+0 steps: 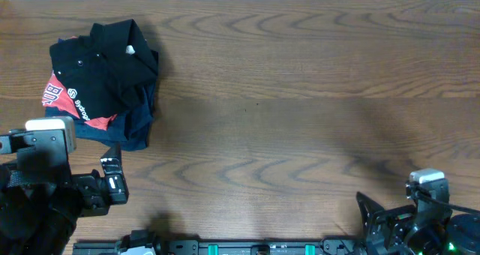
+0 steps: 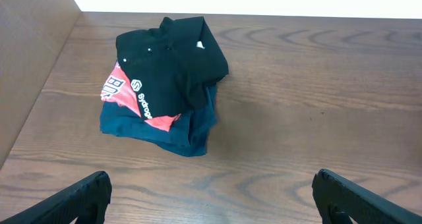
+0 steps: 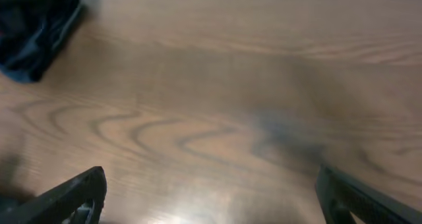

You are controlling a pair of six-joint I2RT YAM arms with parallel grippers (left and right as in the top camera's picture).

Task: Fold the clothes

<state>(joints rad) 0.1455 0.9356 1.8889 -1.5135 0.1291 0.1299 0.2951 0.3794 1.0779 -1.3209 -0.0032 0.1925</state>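
Note:
The black shirt [image 1: 105, 60] lies folded on top of a small pile at the table's far left, its white logo and neck tag showing. It also shows in the left wrist view [image 2: 171, 59]. My left gripper [image 1: 112, 178] is open and empty near the front left edge, well short of the pile; its fingers [image 2: 211, 191] frame bare wood. My right gripper [image 1: 371, 214] is open and empty at the front right, far from the shirt; its fingers [image 3: 211, 191] are over bare table.
Under the black shirt lie a red shirt with white lettering [image 1: 56, 94] [image 2: 115, 89] and a navy garment [image 1: 127, 131] [image 2: 165, 132]. A dark cloth edge [image 3: 33, 33] shows at the right wrist view's top left. The wooden table [image 1: 300, 97] spreads to the right.

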